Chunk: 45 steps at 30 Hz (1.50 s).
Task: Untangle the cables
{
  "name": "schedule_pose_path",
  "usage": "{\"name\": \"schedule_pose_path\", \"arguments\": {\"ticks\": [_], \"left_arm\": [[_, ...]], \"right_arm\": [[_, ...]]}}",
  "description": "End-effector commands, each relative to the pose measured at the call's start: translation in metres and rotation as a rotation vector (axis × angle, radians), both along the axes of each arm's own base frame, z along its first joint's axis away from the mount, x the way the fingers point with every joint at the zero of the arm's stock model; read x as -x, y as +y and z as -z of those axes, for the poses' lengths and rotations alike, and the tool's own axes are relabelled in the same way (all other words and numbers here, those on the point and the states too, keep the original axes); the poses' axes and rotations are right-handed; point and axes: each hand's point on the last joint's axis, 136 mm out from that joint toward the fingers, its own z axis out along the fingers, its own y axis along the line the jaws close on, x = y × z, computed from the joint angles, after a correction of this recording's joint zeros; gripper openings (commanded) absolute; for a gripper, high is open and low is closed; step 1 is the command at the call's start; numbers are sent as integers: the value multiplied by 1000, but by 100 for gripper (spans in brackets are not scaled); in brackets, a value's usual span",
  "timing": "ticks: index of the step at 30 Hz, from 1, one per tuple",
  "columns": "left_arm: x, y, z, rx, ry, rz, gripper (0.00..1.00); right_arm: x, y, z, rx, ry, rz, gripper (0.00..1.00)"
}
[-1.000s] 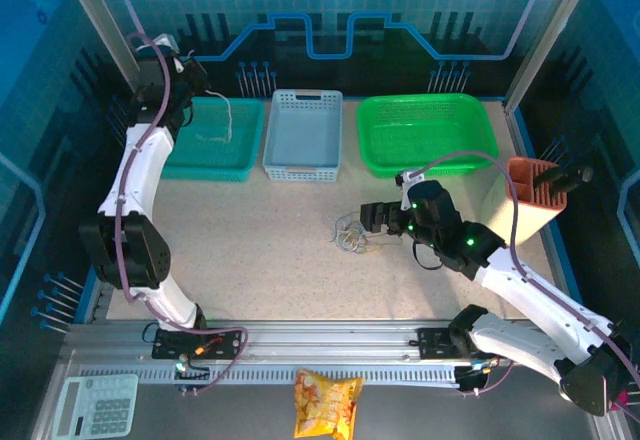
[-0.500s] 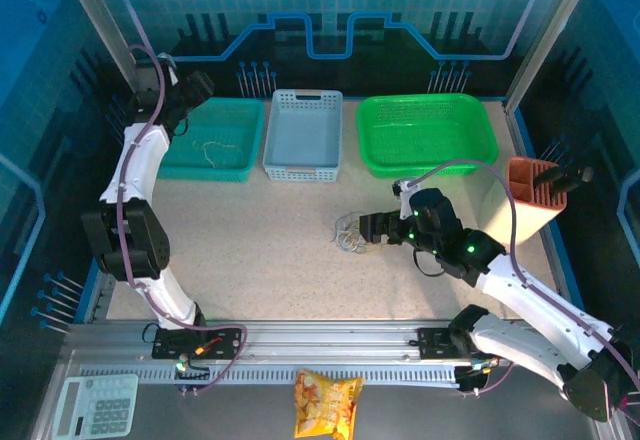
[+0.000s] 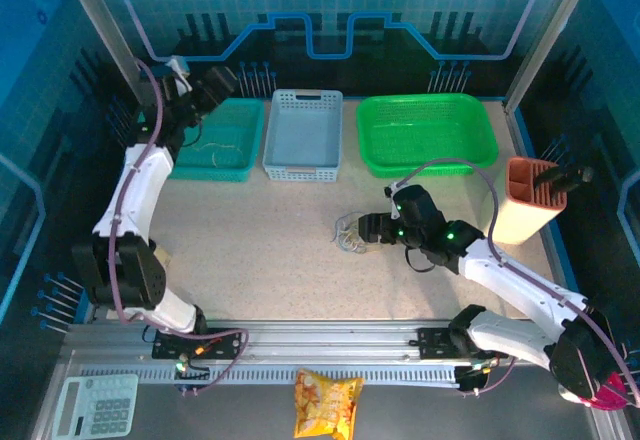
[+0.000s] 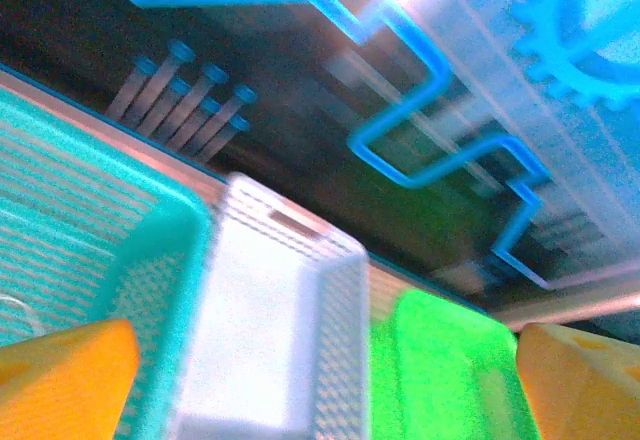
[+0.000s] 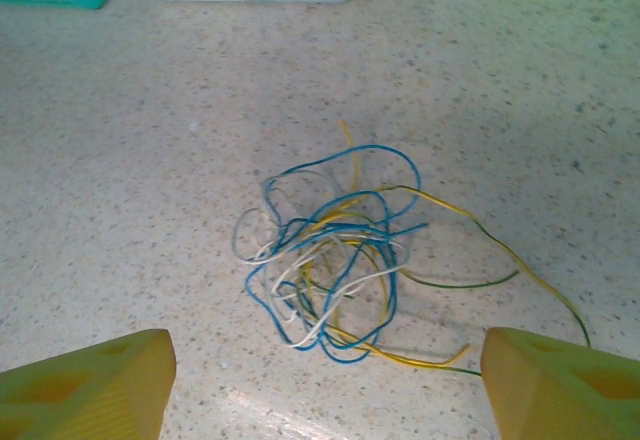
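The cables (image 5: pixel 330 250) are a loose clump of blue, white and yellow wires on the speckled table, and yellow-green strands trail off to the right. My right gripper (image 5: pixel 325 385) hovers low just in front of the clump, open, with nothing between its yellow fingers (image 5: pixel 85 385). From above, the right gripper (image 3: pixel 368 228) sits just right of the cables (image 3: pixel 349 232). One cream wire (image 3: pixel 212 146) lies in the teal basket (image 3: pixel 245 165). The left gripper (image 3: pixel 222 82) is raised over that basket's far edge. In its wrist view the left gripper (image 4: pixel 320 390) is open and empty.
A white basket (image 3: pixel 303 165) and a green basket (image 3: pixel 425 165) stand in a row beside the teal one at the back. A terracotta holder (image 3: pixel 525 200) stands at the right edge. A snack bag (image 3: pixel 327 403) and a calculator (image 3: pixel 95 407) lie in front of the rail.
The left gripper opened and let the cream wire drop into the teal basket, then swung right. The right gripper came down toward the clump, its jaws narrowing a little.
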Motion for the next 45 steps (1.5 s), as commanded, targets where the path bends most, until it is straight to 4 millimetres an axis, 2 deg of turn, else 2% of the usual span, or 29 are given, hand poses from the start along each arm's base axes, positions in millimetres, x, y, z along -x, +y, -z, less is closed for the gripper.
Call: {"name": "schedule_pose_path", "arguments": {"ticks": [1, 6, 8, 11, 14, 17, 25, 32, 45], "left_arm": [[33, -51, -16, 40, -45, 138, 99], [89, -105, 5, 48, -13, 242, 99], [112, -118, 20, 47, 1, 253, 99], [138, -133, 42, 49, 16, 268, 99], [152, -140, 64, 34, 47, 276, 99], [158, -147, 77, 30, 77, 295, 99], [160, -167, 88, -2, 108, 342, 99], [162, -180, 88, -15, 106, 368, 99], [163, -191, 84, -17, 98, 390, 99]], "right_arm": [[-8, -20, 6, 7, 41, 100, 75], [-4, -49, 30, -12, 142, 212, 64], [2, -60, 42, -23, 189, 259, 56], [11, -68, 59, -74, 251, 309, 52], [16, -71, 72, -138, 288, 352, 51], [16, -69, 78, -202, 306, 371, 50], [4, -53, 78, -314, 335, 361, 50], [-4, -44, 79, -345, 349, 345, 49], [-4, -42, 92, -366, 384, 367, 46]]}}
